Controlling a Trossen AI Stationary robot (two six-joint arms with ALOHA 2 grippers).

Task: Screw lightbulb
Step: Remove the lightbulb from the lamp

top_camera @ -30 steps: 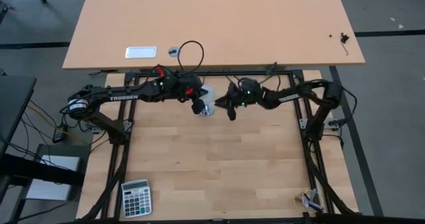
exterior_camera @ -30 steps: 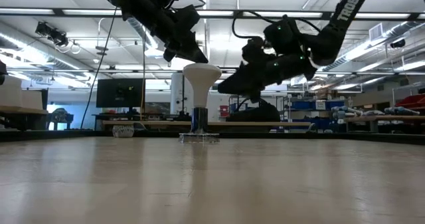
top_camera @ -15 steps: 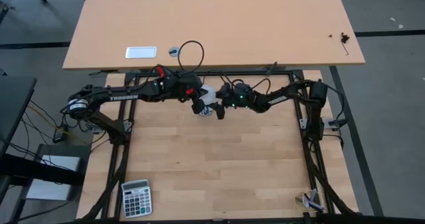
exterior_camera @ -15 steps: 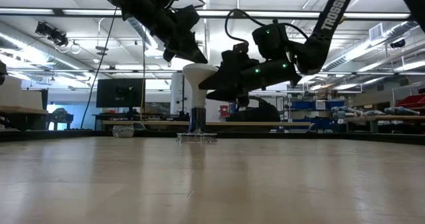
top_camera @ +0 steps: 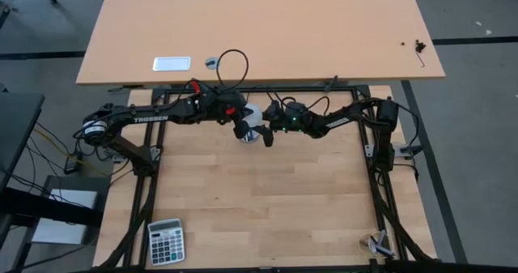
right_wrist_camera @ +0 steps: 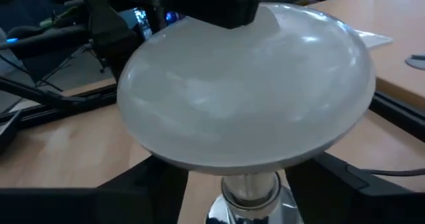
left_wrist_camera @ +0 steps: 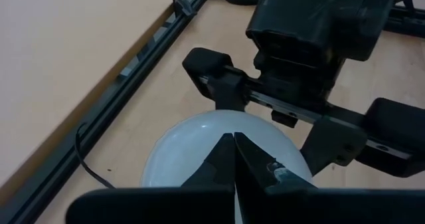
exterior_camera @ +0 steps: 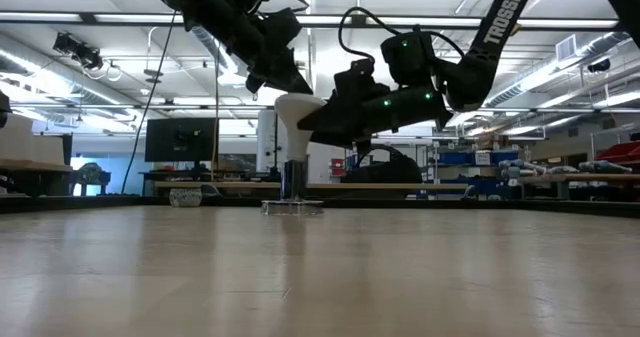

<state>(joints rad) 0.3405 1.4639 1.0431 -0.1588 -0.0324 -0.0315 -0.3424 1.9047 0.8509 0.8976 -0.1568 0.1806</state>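
The lightbulb [exterior_camera: 300, 112] stands upright near the back edge of the worktop [top_camera: 267, 200], screw base down in a silver socket [exterior_camera: 292, 182], wide dome up, so its long axis is vertical and any turning has to go around that axis. The right gripper [top_camera: 264, 130] is level with the dome and comes at it from the side: in the right wrist view its fingers [right_wrist_camera: 159, 184] are spread wide with the dome [right_wrist_camera: 246, 91] filling the space between them, one finger on each flank below the rim. Whether the pads touch the glass cannot be told; they read as spread around the bulb, not clamped on it. The left gripper [top_camera: 241, 130] is above the dome on the other side, fingers [left_wrist_camera: 234, 164] pressed together with nothing between them, their tips just over the crown. Both arms meet at the bulb, but the right one is placed to grip; judged from this, the next move is to close on the rim and twist.
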